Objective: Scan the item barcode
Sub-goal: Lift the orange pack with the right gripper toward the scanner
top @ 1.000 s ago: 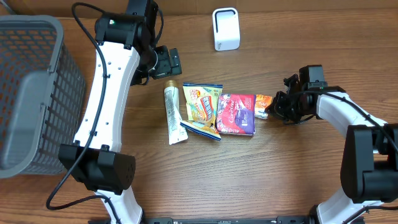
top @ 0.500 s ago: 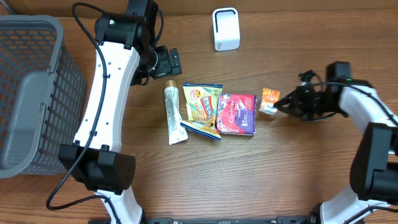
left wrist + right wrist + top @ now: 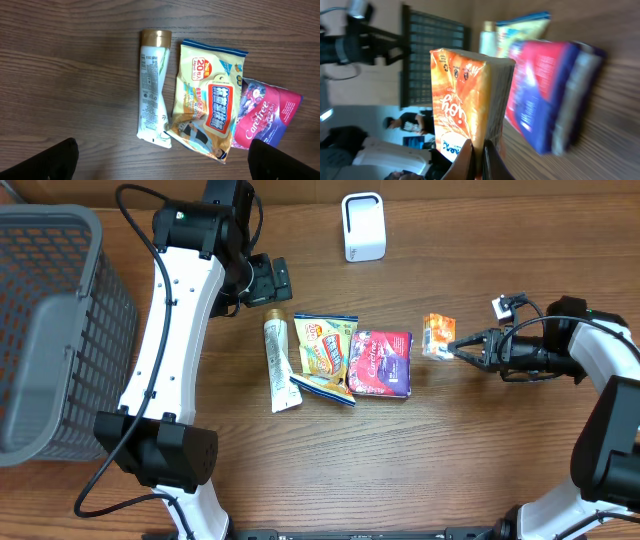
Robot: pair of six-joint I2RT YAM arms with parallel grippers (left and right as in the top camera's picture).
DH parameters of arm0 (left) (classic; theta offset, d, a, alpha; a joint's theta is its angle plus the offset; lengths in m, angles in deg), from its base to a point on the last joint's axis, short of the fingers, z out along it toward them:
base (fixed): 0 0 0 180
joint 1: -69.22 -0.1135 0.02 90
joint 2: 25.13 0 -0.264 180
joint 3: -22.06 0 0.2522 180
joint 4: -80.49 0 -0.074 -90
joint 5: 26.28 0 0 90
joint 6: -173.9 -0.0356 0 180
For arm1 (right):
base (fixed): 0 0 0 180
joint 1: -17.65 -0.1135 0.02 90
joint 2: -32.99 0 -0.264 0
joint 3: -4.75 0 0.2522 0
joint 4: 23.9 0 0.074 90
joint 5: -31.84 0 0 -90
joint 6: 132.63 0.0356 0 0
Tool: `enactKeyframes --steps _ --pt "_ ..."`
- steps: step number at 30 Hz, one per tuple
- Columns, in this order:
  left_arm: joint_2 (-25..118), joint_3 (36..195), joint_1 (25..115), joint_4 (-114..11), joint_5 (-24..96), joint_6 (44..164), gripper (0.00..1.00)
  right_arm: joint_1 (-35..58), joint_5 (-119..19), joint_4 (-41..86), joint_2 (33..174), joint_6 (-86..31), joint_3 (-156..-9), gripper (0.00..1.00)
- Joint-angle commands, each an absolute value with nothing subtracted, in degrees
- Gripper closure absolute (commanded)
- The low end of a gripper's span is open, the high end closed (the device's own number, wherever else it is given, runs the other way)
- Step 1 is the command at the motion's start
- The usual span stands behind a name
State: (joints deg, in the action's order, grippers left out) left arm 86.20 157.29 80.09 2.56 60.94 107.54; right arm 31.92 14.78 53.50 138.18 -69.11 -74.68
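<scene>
While our right gripper (image 3: 461, 346) pinches the small orange plastic packet (image 3: 437, 336) by its edge, the white boxy scanner (image 3: 362, 226) lies forward-left of it; our left gripper (image 3: 278, 284) gapes.

Orange packet (image 3: 437, 337) with pale lettering, box-like and glossy, pinched along one thin edge by the closed right end effector (image 3: 460, 348) and held in the air, right of the middle of the counter (image 3: 400, 470). White, round-cornered barcode scanner (image 3: 363, 226) stands upright near the counter's far edge, well apart from the packet.
</scene>
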Motion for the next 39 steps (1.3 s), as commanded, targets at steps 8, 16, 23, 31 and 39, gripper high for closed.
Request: enactKeyframes --steps 8,16,23,31,39 --pt "86.2 157.4 80.2 2.5 60.7 108.1 0.0 22.5 31.8 36.9 138.5 -60.4 -75.8 0.96" --pt "86.2 157.4 80.2 2.5 60.8 108.1 0.0 18.3 31.8 18.6 138.5 -41.3 -75.8 0.96" --pt "86.2 157.4 80.2 2.4 60.8 108.1 0.0 18.3 31.7 10.9 138.5 -26.8 -75.8 0.96" --pt "86.2 157.4 80.2 2.5 60.7 108.1 0.0 18.3 31.7 -7.4 138.5 -5.9 -75.8 0.96" --pt "86.2 157.4 80.3 2.5 60.8 108.1 0.0 18.3 31.7 -12.0 138.5 -1.9 -75.8 0.96"
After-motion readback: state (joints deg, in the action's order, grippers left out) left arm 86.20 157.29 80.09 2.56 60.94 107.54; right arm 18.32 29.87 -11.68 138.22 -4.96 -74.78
